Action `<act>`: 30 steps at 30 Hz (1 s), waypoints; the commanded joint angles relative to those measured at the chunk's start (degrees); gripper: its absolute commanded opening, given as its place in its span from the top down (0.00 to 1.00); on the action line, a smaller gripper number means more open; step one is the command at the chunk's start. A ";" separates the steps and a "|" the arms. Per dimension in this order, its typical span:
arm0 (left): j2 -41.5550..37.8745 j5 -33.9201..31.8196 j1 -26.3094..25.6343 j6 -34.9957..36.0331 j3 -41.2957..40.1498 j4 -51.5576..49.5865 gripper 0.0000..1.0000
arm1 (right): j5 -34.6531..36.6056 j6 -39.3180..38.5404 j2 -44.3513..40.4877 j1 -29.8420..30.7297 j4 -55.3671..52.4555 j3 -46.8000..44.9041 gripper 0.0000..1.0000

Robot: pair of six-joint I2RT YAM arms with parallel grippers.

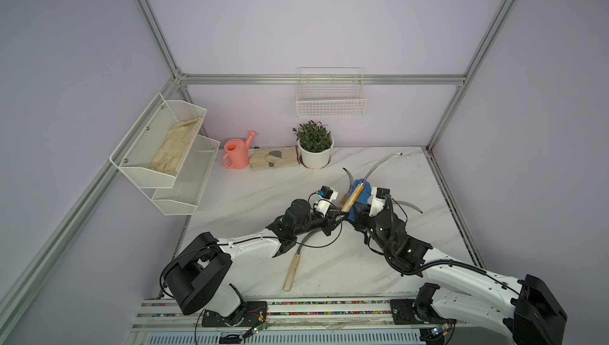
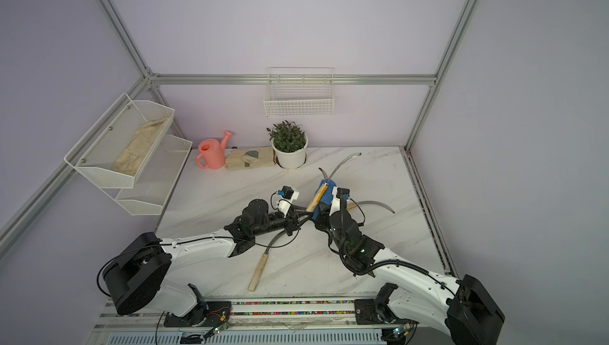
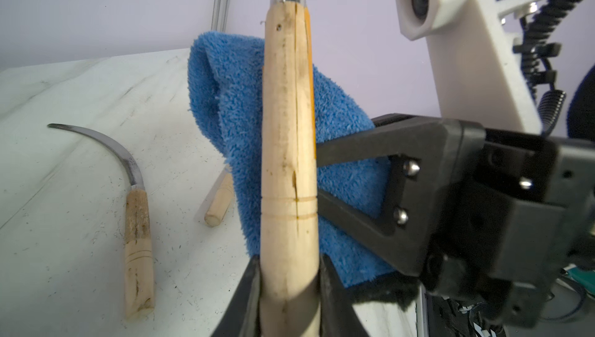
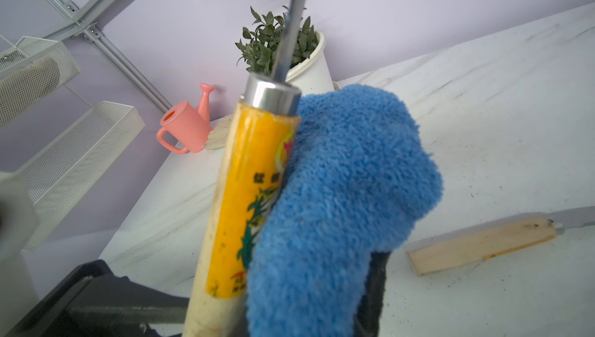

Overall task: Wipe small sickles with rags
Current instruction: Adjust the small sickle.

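My left gripper is shut on the butt of a small sickle's pale wooden handle, holding it up at a slant over the table's middle. Its curved blade points toward the back wall. My right gripper is shut on the blue fluffy rag, which presses against the yellow-labelled side of that handle. The rag hides the right fingertips. Three other sickles lie on the table: one under the left arm, one behind the rag, one to the right.
Along the back wall stand a pink watering can, beige work gloves and a potted plant. A white wire basket hangs on the wall. A mesh shelf with more gloves juts in at the left.
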 commanded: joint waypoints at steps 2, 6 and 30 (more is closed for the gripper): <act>2.32 6.24 -1.08 0.84 1.47 -8.00 1.00 | -1.86 -4.49 -1.76 -0.99 10.92 6.59 1.00; 2.51 6.74 -1.03 1.19 1.85 -8.28 1.00 | -3.93 -5.95 1.56 -1.18 9.91 9.24 1.00; -12.99 -2.36 3.71 -3.99 -9.94 -0.86 1.00 | 0.57 2.02 -0.64 -4.85 0.05 4.14 1.00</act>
